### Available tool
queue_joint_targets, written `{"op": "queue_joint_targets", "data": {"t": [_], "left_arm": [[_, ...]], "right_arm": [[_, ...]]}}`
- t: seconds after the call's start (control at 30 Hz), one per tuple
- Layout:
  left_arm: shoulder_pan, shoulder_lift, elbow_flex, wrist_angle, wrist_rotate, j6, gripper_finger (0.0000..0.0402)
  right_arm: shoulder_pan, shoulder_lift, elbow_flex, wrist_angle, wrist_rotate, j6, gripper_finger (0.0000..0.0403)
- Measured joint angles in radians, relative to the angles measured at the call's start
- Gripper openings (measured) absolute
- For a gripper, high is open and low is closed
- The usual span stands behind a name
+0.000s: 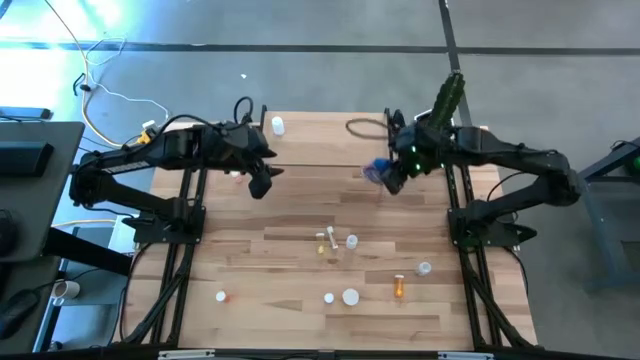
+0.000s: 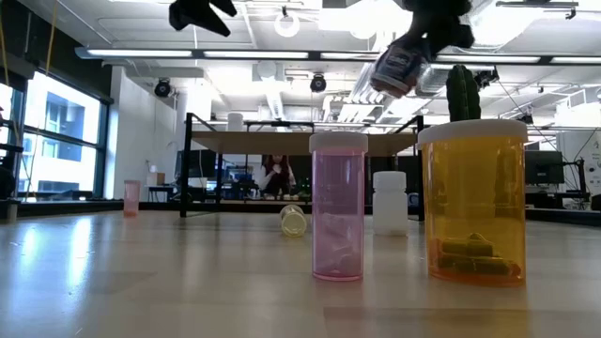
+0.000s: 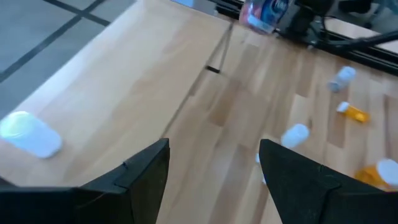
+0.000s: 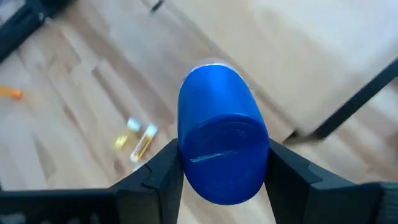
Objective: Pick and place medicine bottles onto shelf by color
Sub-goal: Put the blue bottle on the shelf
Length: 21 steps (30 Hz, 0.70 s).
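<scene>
1. Over the far half of the tabletop, the high view shows the right gripper [image 1: 393, 178] carrying the blue jar [image 1: 377, 173] in the air just off the near edge of the shelf [image 1: 320, 140]. The left gripper [image 1: 260, 183] hangs beside the shelf's near left part, holding nothing. One white bottle [image 1: 278, 125] already stands near the shelf's far left edge. More bottles lie scattered toward the tabletop's near edge, among them an orange bottle [image 1: 399, 288].

2. At tabletop level, the low view shows the jar [image 2: 398, 68] held tilted well above the shelf top [image 2: 272, 142]. A pink bottle [image 2: 339, 207] and an amber bottle [image 2: 472, 201] stand closest to the camera.

3. From the left wrist view, the left fingers [image 3: 146, 171] stand wide apart with bare wood between them: released and waiting.

4. From the right wrist view, the right fingers [image 4: 163, 169] are clenched on the jar's [image 4: 221, 146] two sides, with its blue flat end facing the camera.

5. Judging by looks, the jar is stiff, light plastic with smooth, likely slippery, rounded walls. The grip across its body seems sound. Being flat-ended, it should stand steadily once set down level. Held tilted, it needs righting before release or it may roll.
</scene>
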Motion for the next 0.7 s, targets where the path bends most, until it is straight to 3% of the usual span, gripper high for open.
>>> {"op": "queue_joint_targets", "data": {"t": [0.47,0.7], "left_arm": [[0.102,0.0,0.0,-0.001,0.004,0.042,0.0236],[0.102,0.0,0.0,-0.004,0.079,0.042,0.0236]], "right_arm": [[-0.227,0.274,0.327,-0.177,-0.005,-0.254,0.0163],[-0.289,0.397,0.441,-0.216,-0.005,-0.372,0.0163]]}}
